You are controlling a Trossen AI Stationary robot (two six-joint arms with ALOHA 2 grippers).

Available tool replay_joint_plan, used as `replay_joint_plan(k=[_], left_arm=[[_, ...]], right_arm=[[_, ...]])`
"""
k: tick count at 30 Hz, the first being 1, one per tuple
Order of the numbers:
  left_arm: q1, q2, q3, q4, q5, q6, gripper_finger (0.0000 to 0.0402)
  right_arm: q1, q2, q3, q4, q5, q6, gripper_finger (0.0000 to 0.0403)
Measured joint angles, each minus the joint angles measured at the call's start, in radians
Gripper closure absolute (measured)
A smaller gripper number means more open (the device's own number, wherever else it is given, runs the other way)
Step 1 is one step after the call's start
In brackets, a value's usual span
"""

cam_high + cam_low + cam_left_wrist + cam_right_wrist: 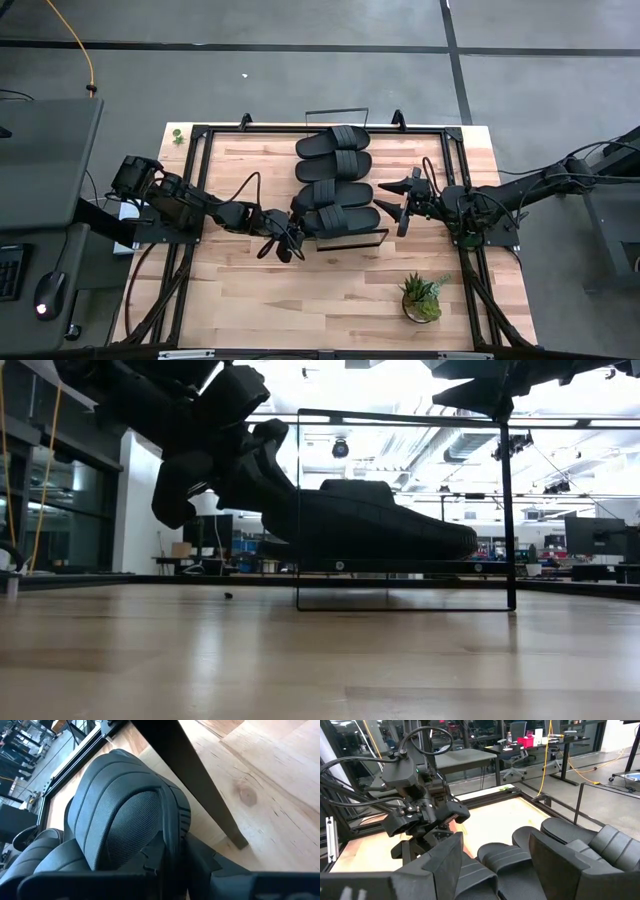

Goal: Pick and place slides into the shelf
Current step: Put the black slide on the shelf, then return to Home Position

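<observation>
Your left gripper sits at the toe of the nearest of four slides lined up on the shelf; I cannot tell whether it grips. Your right gripper waits open beside them. A plant stands nearby.

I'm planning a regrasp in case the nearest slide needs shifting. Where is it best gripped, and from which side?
Probably by its left end, coming from the left arm's side. The nearest slide lies lengthwise across the shelf, and that end faces the left tool with bare board around it. Another slide crowds its far edge, so a pinch across the sole's thin end looks easier than over the strap.
</observation>
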Motion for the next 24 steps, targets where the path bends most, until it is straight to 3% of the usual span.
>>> replay_joint_plan(k=[8, 24], left_arm=[[0.001, 0.001, 0.000, -0.021, -0.005, -0.012, 0.0302], [0.000, 0.001, 0.000, -0.109, -0.004, -0.082, 0.0131]], right_arm=[[0.000, 0.000, 0.000, 0.000, 0.000, 0.000, 0.0187], [-0.010, 0.000, 0.000, -0.010, 0.000, 0.003, 0.0187]])
